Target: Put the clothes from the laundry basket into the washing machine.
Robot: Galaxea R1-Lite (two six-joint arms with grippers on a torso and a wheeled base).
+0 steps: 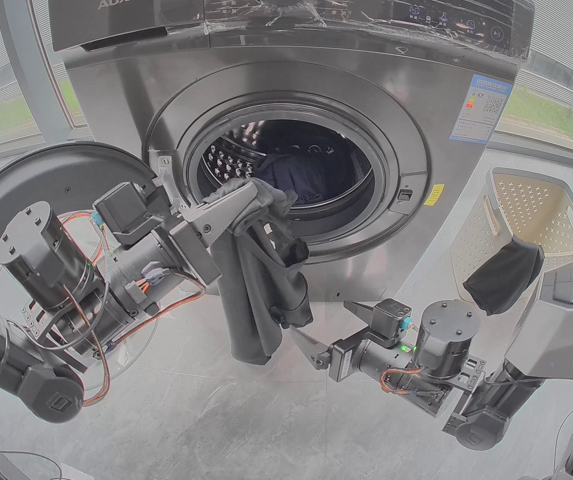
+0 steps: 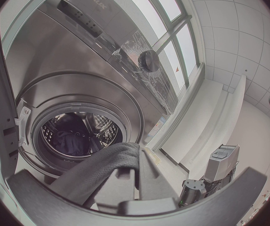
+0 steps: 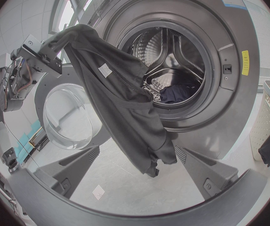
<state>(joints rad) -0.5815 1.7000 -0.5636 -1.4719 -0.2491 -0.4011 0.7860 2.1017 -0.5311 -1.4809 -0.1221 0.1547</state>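
My left gripper point(image 1: 250, 198) is shut on a dark grey garment point(image 1: 260, 288) and holds it just in front of the washing machine's open drum point(image 1: 293, 161). The garment point(image 3: 122, 101) hangs down long below the drum's lower rim. A dark blue piece of clothing point(image 1: 293, 175) lies inside the drum point(image 3: 172, 66). My right gripper point(image 1: 330, 331) stands open low down, just to the right of the hanging garment's lower part, with nothing between its fingers point(image 3: 78, 164). The beige laundry basket point(image 1: 533, 221) stands at the right of the machine with a black cloth point(image 1: 503, 275) draped over its front rim.
The round washer door point(image 1: 53, 188) is swung open to the left, behind my left arm. The grey tiled floor point(image 1: 246, 415) lies in front of the machine. Windows run behind and beside the washer.
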